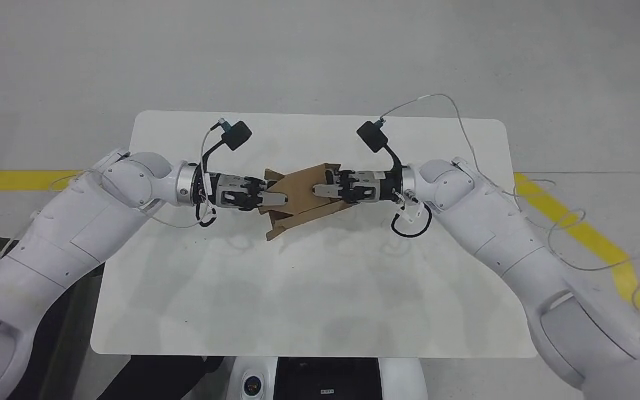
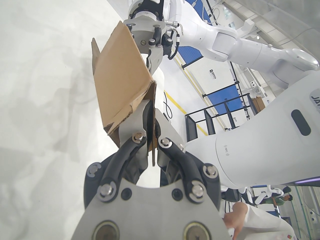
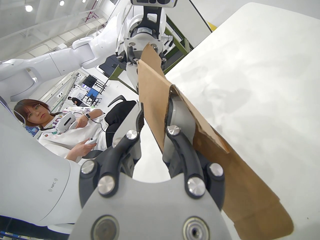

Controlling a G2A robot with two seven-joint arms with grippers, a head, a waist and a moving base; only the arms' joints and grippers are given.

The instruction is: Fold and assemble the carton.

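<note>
Pinching carton point(image 1: 298, 205): left hand point(image 1: 268, 196) only

Plain brown carton point(image 1: 298, 200), white table point(image 1: 300, 300), left gripper point(image 2: 150, 118) — silver plates, black links, grey floor point(image 1: 300, 50) with yellow stripe point(image 1: 25, 180)

Bright, even overhead light from ceiling spots point(image 3: 28, 8); white desk point(image 1: 300, 300) near washed out, faint soft shadow below carton point(image 1: 300, 200). Wrist views bend strongly at edges.

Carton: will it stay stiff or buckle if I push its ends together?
Likely light: an edge pinch by the left gripper alone seems to carry the carton. Probably hinges at its creases; panels look flat. Frayed corner suggests edges crush easily.
</note>
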